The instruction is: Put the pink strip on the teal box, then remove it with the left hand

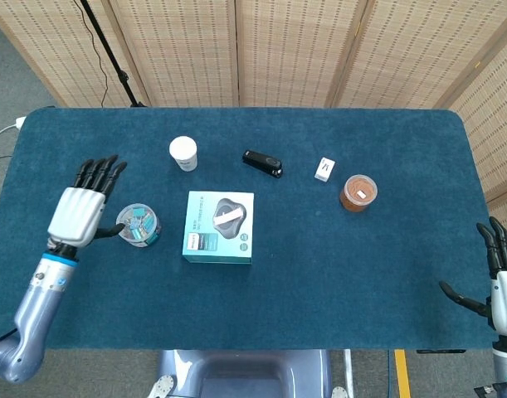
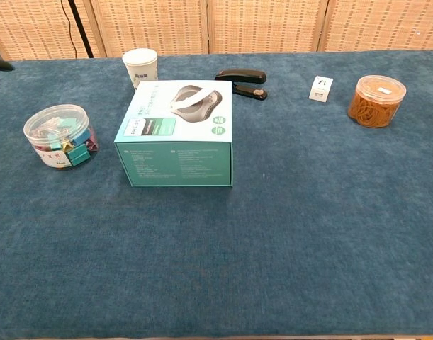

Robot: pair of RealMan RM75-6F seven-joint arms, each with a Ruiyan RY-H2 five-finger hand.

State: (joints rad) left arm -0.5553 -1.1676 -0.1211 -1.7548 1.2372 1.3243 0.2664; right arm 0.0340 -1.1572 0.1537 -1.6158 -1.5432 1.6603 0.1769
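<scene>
Dark blue felt-like cloth covers the worktop (image 1: 336, 274), and at its left edge the left robot hand (image 1: 83, 209) hangs with fingers spread apart and nothing in them, its thumb reaching toward the clear round plastic tub of coloured clips (image 1: 138, 225) just beside it. Right of the tub, near the middle of the worktop, sits the teal cardboard box (image 1: 219, 226), and the small pink strip (image 1: 227, 217) lies flat on the box's top face, slanted, well apart from that robot hand. Toward the far edge stand a white paper cup (image 1: 183, 153), a black stapler (image 1: 262, 163), a small white box (image 1: 324, 169) and a clear round jar of brown rubber bands (image 1: 358, 192). At the right front corner the right robot hand (image 1: 495, 282) is open and idle, clear of everything. By my reading, the placing half looks done, since the strip rests on the box; the removal with the left robot hand is not yet done.
</scene>
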